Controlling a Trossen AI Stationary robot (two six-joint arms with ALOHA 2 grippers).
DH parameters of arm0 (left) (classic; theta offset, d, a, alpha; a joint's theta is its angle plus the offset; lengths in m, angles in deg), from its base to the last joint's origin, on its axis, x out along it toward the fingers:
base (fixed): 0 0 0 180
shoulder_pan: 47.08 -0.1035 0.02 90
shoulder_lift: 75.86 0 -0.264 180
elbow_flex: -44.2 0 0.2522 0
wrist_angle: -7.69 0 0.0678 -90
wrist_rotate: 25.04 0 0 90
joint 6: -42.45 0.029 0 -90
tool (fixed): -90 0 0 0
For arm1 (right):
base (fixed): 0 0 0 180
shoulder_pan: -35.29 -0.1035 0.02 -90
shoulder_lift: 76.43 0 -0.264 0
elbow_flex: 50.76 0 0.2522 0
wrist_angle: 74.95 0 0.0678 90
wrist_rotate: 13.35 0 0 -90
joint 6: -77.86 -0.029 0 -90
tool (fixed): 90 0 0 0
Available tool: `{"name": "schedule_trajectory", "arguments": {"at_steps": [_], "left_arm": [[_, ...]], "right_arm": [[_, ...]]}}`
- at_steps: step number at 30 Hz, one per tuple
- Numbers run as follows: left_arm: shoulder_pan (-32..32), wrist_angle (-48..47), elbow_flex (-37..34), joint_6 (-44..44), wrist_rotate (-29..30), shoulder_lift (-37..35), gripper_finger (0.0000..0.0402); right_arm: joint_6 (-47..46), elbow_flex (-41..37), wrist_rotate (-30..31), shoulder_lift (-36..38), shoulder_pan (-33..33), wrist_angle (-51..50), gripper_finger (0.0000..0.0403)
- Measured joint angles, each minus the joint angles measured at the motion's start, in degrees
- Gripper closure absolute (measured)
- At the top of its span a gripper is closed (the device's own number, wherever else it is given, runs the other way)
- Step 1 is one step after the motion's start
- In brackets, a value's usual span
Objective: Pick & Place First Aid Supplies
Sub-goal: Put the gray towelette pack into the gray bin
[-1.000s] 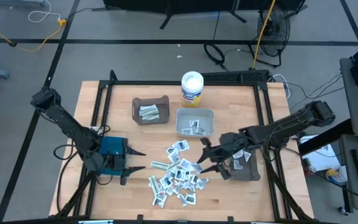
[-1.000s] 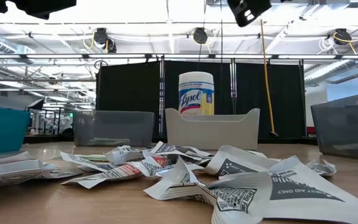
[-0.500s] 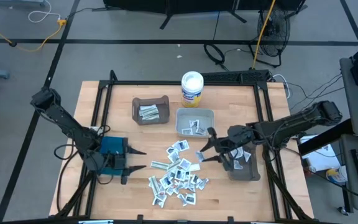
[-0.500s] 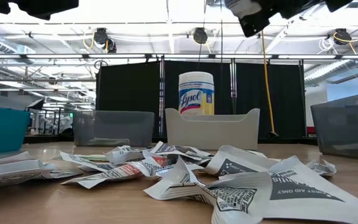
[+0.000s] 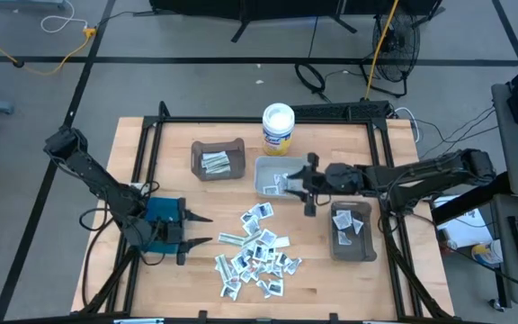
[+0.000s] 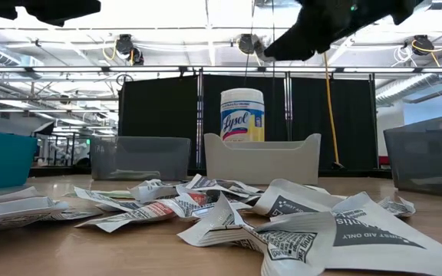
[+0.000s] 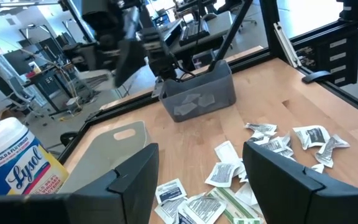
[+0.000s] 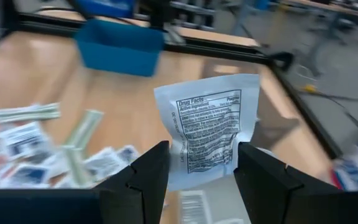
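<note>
Held packet: a white packet (image 8: pixel 208 127) with black "Drug Facts" print is sitting pinched between the right gripper's fingers (image 8: pixel 142 177), standing up out of them with its long side pointing away from the wrist
Right gripper: the right gripper (image 5: pixel 308 184) is clamping that packet and hovering over the near edge of the light grey bin (image 5: pixel 261 165), reaching in from the right side of the table
Light grey bin: it is holding a few packets already, and the round white tub (image 5: pixel 278 126) is standing just behind it
Pile: the loose packets (image 5: pixel 257 254) are lying scattered on the wooden table (image 5: pixel 169 274) in front of the bins, flat and pointing every way
Other bins: the brown bin (image 5: pixel 217 159) is holding some strips, the dark grey bin (image 5: pixel 352 230) at the right is holding a few packets, and the blue bin (image 5: pixel 162 214) is sitting at the left
Left gripper: the left gripper (image 5: pixel 198 230) is waiting beside the blue bin with its fingers spread wide, holding nothing
</note>
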Motion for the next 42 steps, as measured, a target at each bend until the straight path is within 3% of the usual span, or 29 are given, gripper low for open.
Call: {"name": "schedule_trajectory", "arguments": {"at_steps": [9, 18, 28, 33, 42], "left_arm": [[-0.91, 0.04, 0.0, 0.23, -0.15, 0.0, 0.0163], [-2.9, 0.02, 0.0, 0.12, -1.66, 0.0, 0.0163], [-4.91, -0.79, 0.0, 0.44, -3.41, -0.02, 0.0163], [-5.17, -1.64, -0.02, -0.18, -4.5, -0.02, 0.0163], [-5.16, -1.42, -0.02, -0.8, -4.66, -0.02, 0.0163]], "right_arm": [[-2.26, -0.02, 0.62, -5.83, 6.55, 0.55, 0.0238], [-6.66, 2.03, -3.63, -14.94, 11.7, 0.49, 0.0238], [-3.87, 19.0, -4.25, -23.78, 13.53, -21.69, 0.0238], [-4.11, 20.53, -8.34, -26.4, 15.23, -26.6, 0.0238], [-4.41, 20.4, -9.82, -32.17, 16.43, -28.55, 0.0238]]}}
